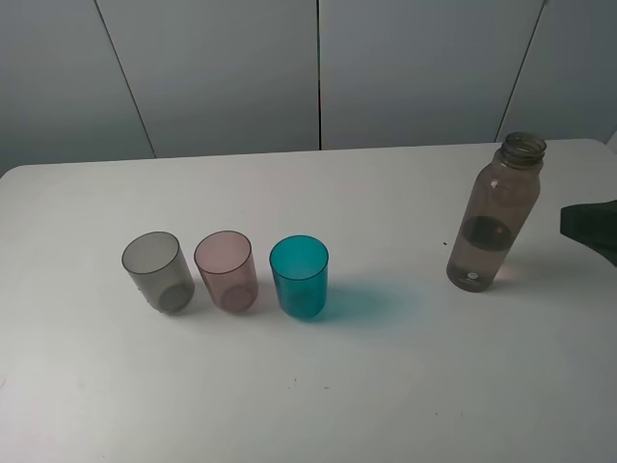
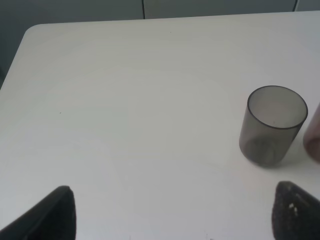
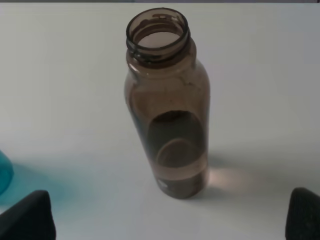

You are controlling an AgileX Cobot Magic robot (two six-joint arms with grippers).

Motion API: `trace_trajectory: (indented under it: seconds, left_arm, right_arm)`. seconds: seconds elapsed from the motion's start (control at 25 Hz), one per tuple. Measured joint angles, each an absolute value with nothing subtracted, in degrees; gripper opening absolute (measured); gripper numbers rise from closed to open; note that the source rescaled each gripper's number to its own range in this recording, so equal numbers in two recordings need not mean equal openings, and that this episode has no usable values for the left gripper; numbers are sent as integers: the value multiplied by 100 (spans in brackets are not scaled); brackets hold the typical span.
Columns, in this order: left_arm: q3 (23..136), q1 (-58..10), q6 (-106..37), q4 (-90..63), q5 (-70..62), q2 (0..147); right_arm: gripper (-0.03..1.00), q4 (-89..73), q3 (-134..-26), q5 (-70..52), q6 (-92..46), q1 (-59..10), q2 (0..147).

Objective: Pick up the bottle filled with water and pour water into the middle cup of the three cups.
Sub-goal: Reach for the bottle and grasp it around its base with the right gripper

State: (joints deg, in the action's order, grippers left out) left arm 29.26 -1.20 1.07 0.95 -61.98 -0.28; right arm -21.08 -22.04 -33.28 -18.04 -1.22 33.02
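The smoky brown-pink bottle stands upright and uncapped at the right of the white table, holding some water. It fills the right wrist view. Three cups stand in a row at left centre: smoky grey, pale pink middle cup, teal. My right gripper shows only as a dark tip at the right edge, just right of the bottle; in its wrist view it is open, fingers wide on either side of the bottle, not touching. My left gripper is open and empty near the grey cup.
A grey panelled wall stands behind the table's far edge. The table's rounded far-left corner shows in the left wrist view. An edge of the pink cup and of the teal cup show at frame borders.
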Motion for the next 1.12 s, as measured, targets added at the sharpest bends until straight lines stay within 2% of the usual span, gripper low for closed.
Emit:
trace_trajectory:
  seconds: [0.28, 0.6, 0.88, 1.12]
  left_arm:
    - [2926, -120, 132, 95, -6198, -28]
    - [2926, -120, 132, 95, -6198, -28]
    - [2926, -120, 132, 95, -6198, -28]
    - [2926, -120, 132, 95, -6198, -28]
  right_arm:
    - [100, -1880, -2152, -3049, -1840, -169, 3974]
    - [100, -1866, -2152, -2605, -1823, -1341, 4775]
    - [100, -1866, -1738, -1787, -1388, -1395, 5301]
    - [100, -1866, -1169, -566, -1157, -1395, 5488]
